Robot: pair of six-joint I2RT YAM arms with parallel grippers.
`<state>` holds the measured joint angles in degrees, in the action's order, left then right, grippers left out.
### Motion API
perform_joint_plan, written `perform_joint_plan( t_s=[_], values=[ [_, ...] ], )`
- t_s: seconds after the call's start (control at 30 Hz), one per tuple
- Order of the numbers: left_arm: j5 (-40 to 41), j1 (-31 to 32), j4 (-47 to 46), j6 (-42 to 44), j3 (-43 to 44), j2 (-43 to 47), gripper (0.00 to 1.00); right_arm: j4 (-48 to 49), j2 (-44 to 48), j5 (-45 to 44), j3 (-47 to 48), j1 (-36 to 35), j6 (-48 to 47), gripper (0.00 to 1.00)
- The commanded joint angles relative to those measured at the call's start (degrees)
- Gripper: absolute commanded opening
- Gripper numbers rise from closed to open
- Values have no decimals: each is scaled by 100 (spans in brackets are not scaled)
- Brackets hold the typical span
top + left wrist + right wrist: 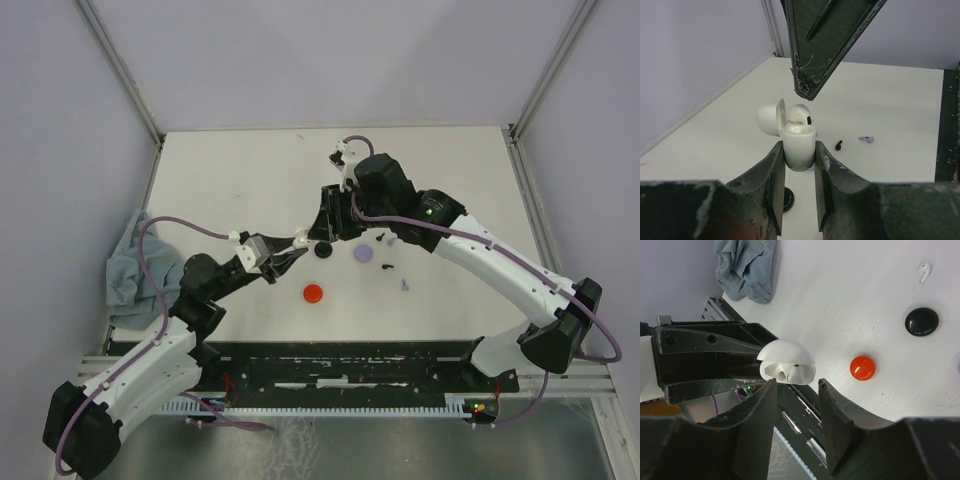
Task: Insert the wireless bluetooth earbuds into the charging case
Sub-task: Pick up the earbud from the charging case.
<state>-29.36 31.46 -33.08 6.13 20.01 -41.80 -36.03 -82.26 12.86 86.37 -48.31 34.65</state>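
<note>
The left claw [799, 165] is clenched on the upright charging case [799, 145], lid open. One white earbud [800, 114] stands proud of its socket, at 12 o'clock from the released, empty right claw [796, 390].

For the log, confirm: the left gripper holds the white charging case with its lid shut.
Wrong on the lid: it stands open, as the left wrist view shows, a white earbud seated inside. The left gripper does hold the white charging case.
</note>
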Motion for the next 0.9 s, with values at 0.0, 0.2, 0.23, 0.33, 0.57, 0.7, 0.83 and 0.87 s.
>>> perform_joint_plan(
  t_s=[0.0, 0.2, 0.23, 0.33, 0.57, 0.7, 0.83, 0.87],
  values=[
    [-192, -6, -233, 327, 278, -37, 3, 21, -55, 31, 302, -3, 325, 46],
    [-184, -5, -305, 302, 281, -70, 3, 123, -166, 149, 279, -7, 360, 40],
    [-189, -4, -325, 291, 269, -72, 3, 123, -183, 161, 278, -2, 366, 39],
    [-196, -7, -406, 266, 265, -89, 3, 138, -261, 212, 277, -3, 375, 37],
    [-210, -8, -526, 203, 257, -164, 3, 231, -377, 436, 310, -3, 407, 32],
    [-206, -8, -585, 146, 247, -214, 3, 240, -385, 494, 355, -3, 378, 26],
    [-155, -9, -612, 67, 216, -214, 3, 157, -363, 485, 422, -1, 224, 17],
    [-149, -4, -612, 45, 203, -208, 3, 124, -340, 469, 436, -5, 174, 15]
  ],
)
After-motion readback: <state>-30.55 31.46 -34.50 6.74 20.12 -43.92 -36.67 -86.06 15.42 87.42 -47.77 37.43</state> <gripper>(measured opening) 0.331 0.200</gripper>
